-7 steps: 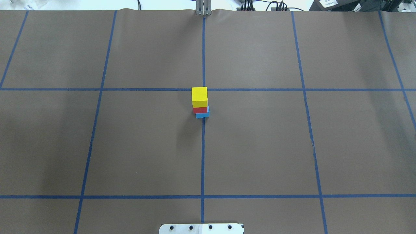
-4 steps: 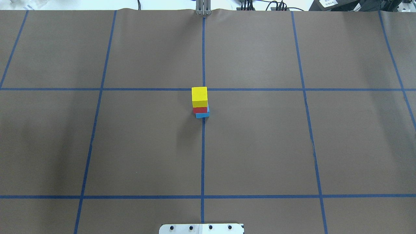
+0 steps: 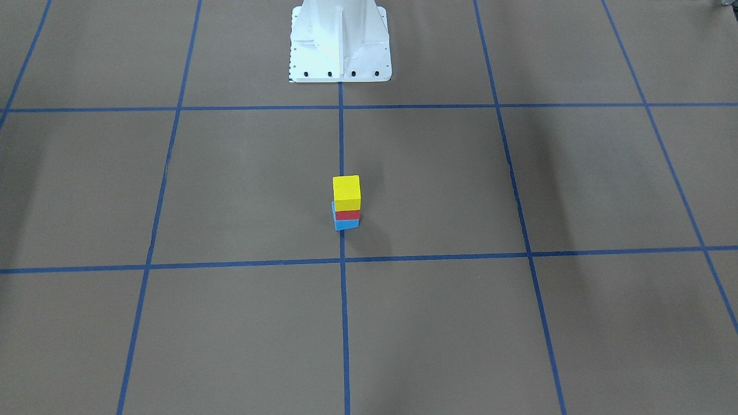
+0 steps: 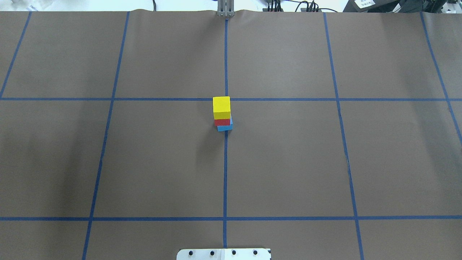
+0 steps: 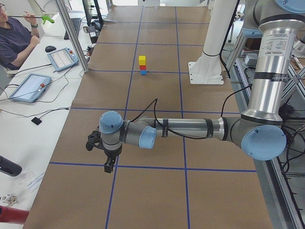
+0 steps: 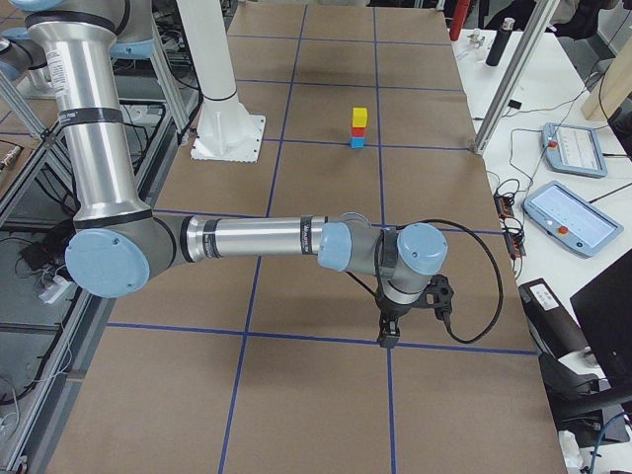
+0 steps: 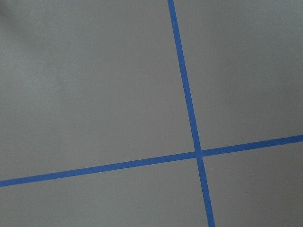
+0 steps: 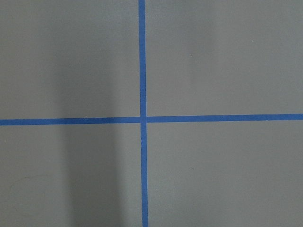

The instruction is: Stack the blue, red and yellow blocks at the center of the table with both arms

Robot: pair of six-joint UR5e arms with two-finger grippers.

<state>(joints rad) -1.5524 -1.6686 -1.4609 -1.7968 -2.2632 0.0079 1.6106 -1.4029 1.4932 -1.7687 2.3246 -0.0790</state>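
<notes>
Standing at the middle of the tabletop [image 4: 288, 162], the three blocks form one column: the blue block [image 4: 225, 128] at the bottom, the red block [image 4: 222, 122] on it, and the yellow block [image 4: 221, 104] on top. The column sits on the blue tape line [image 4: 225, 173] that runs straight out from the robot base [image 3: 339, 40], near a crossing line and on the robot's side of it. The blue block is turned a little against the two above it (one corner pokes out from under the red block in both the overhead and the front-facing view), while the red and yellow blocks sit nearly flush.

The left end effector [image 5: 108, 166] hangs pointing down over the tabletop's left end, well above it and near a tape crossing, with the left arm [image 5: 190, 128] stretched out low and level. The stack is well apart from it, far along the tabletop. The right end effector [image 6: 385, 334] hangs the same way at the opposite end on the right arm [image 6: 257, 237], equally well apart from the stack. Each end effector shows in a side view only, so I cannot tell whether its fingers are spread or pressed together. Each wrist camera looks onto brown covering and one tape crossing [image 7: 198, 152].
</notes>
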